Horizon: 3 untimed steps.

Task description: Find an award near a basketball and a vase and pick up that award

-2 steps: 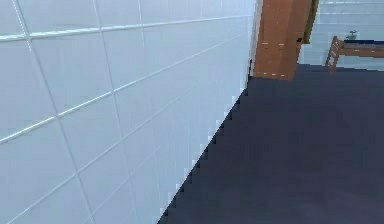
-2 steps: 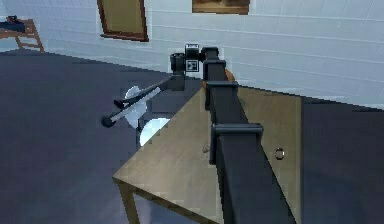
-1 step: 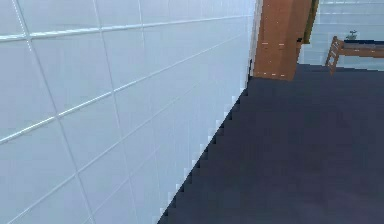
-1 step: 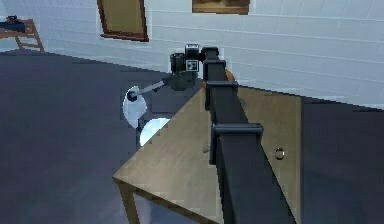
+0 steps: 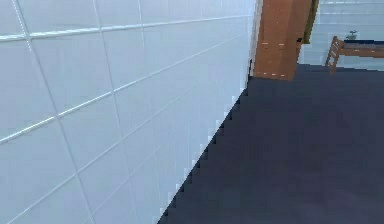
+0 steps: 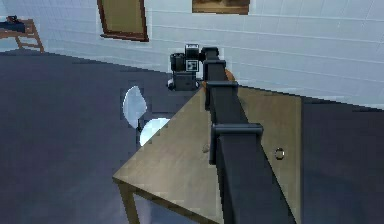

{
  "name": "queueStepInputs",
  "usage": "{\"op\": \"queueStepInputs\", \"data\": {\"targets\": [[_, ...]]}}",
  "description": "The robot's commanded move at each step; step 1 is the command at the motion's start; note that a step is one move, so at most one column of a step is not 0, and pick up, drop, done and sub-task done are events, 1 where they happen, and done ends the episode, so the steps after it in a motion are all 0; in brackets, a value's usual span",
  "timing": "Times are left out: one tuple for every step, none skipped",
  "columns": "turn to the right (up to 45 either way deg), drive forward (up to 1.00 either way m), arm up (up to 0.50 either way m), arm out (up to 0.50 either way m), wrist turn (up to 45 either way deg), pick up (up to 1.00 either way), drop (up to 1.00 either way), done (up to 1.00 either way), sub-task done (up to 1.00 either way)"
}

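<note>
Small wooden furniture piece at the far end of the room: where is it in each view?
Forward view: small wooden furniture piece at the right edge near the top, right of the wooden door.
Arm side view: it sits in the top left corner.
Shared landmark: the dark floor that it stands on.

an orange rounded thing [image 6: 229, 73], partly hidden, sits at the far end of the wooden table [image 6: 180, 150].

The forward view is skimming a close tiled wall [image 5: 90, 110]; the arm side view is overlooking a near table [image 6: 180, 150]; both are catching a distant bench [image 5: 352, 50] [image 6: 24, 33].
</note>
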Motion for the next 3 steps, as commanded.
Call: {"op": "queueStepInputs", "data": {"targets": [[0.0,0.00,0.00,0.00,36.0,0.00,0.00,0.00,0.00],[0.0,0.00,-0.26,0.00,0.0,0.00,0.00,0.00,0.00],[0.0,0.00,0.00,0.00,0.0,1.00,0.00,0.00,0.00]]}}
